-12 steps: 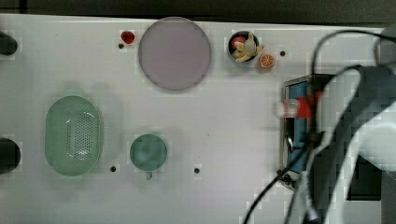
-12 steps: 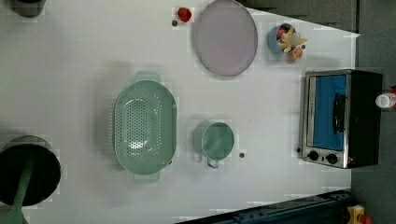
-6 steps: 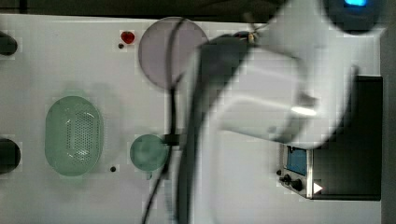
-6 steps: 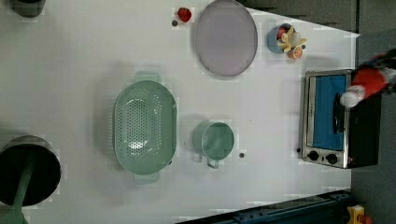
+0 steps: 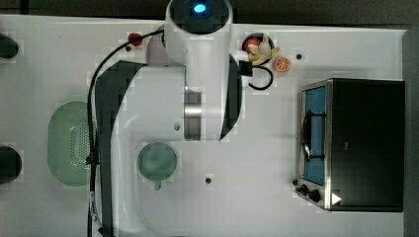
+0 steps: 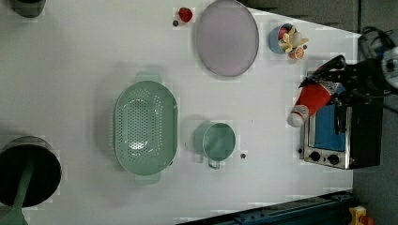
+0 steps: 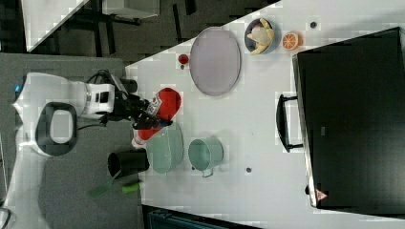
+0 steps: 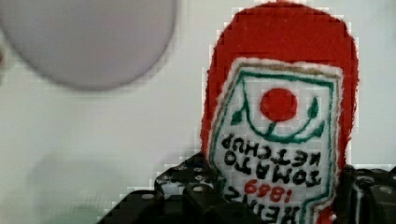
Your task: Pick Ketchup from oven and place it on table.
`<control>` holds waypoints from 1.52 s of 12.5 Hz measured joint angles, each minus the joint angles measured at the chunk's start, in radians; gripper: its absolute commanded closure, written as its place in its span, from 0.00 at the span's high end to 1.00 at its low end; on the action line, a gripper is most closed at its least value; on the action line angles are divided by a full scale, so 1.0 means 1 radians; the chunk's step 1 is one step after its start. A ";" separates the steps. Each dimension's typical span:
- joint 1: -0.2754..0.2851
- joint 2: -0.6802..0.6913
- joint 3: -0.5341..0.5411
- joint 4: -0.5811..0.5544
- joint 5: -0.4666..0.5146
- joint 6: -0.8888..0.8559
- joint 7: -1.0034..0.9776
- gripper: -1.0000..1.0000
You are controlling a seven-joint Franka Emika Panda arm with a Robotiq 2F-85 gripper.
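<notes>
Carrying the Ketchup (image 8: 280, 107) right now, so I'm in the transport step: it's out of the oven (image 6: 342, 136) and hanging in the air, not yet down on the table (image 6: 70, 70). My gripper (image 7: 145, 114) is clamped around the bottle, fingers (image 8: 187, 196) squeezing the labelled body from both sides.

In the left view the bottle is tilting, white cap pointing down and away from me, just off the oven's front near the table's right edge. In the right view it's hovering over the table edge closest to my base, near the green colander (image 7: 165, 148).

Next I'm thinking it calls for picking a bare patch of tabletop, lowering until the bottle is resting on it, then letting go. There's plenty of free white surface between the colander, the green cup (image 6: 216, 140) and the lilac plate (image 6: 227, 37), so I'm just avoiding those.

Texture-wise: the bottle is fuzzy red fabric, slim and rounded, probably a bit squeezy, with a paper-looking white label. The table is flat, matte white with small dark dots. The oven is a hard black box with a bluish glass door.
</notes>
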 measured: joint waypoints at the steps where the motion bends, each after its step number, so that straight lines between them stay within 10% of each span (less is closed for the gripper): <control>1: 0.008 -0.002 -0.005 -0.044 0.010 0.064 0.028 0.62; 10: -0.053 0.151 -0.058 -0.446 -0.029 0.526 0.122 0.62; 14: -0.055 0.234 -0.022 -0.505 -0.017 0.640 0.129 0.97; 19: -0.043 0.184 -0.014 -0.491 -0.015 0.646 0.133 1.00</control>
